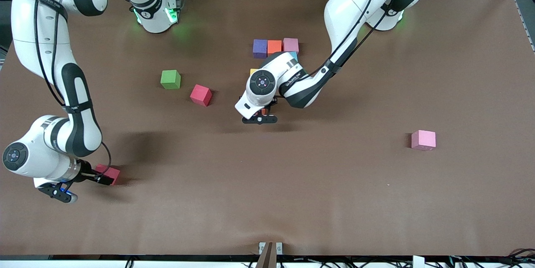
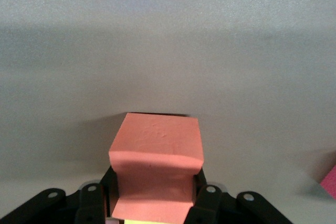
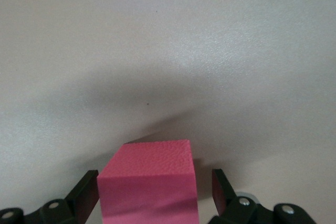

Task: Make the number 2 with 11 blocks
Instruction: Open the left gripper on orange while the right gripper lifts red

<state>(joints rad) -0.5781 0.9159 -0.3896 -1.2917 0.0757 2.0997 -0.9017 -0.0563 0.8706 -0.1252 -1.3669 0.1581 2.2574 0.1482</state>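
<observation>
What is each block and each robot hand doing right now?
left gripper, shut on orange block.
right gripper, open around dark pink block on table.
red block, lying loose, turned askew.
light pink block, lying loose, alone.
green cube, lying loose.
row of three blocks, touching side by side.

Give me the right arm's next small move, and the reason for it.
Probably close the right gripper on the pink cube. In the right wrist view the cube sits between its open fingers, with a gap visible on one side, so it is not clamped yet. Meanwhile the left gripper holds an orange cube at the partly built digit.
</observation>
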